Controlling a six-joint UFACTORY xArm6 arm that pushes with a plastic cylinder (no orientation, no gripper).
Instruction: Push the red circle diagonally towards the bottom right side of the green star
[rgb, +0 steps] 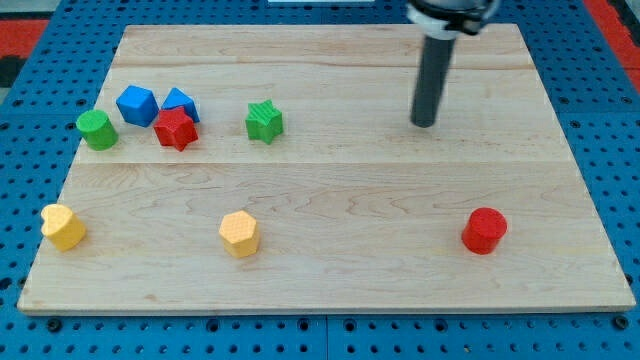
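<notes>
The red circle (484, 230) lies near the view's bottom right of the wooden board (330, 190). The green star (264, 122) lies left of centre in the upper half. My tip (424, 123) stands on the board at the upper right, well above and a little left of the red circle, and far to the right of the green star. It touches no block.
A cluster at the upper left holds a green circle (97, 130), a blue cube (137, 105), another blue block (181, 103) and a red star (175, 129). A yellow heart (62, 226) and a yellow hexagon (239, 234) lie along the bottom.
</notes>
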